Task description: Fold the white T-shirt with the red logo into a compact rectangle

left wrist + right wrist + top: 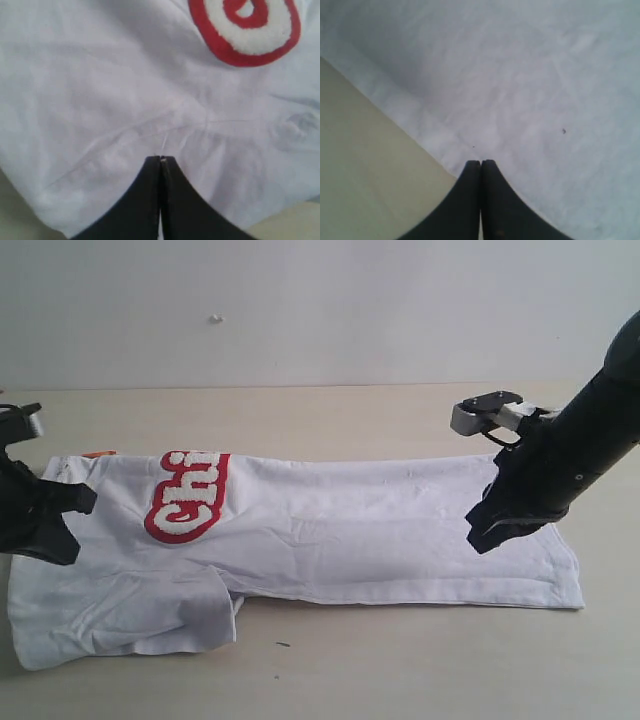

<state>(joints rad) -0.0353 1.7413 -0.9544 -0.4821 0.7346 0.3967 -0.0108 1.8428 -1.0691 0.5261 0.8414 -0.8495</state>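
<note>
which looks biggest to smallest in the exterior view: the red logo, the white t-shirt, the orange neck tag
1. white T-shirt
2. red logo
3. orange neck tag, only a sliver showing

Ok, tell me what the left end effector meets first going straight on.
The white T-shirt: the left end effector is shut above its cloth, short of the red logo; there is no contact yet.

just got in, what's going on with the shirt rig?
Two arms are working the white T-shirt, which lies on the table folded lengthwise, the red logo partly showing. The left gripper is shut near the logo, above the cloth and holding nothing. The right gripper is shut at the hem end; it holds nothing.
</note>
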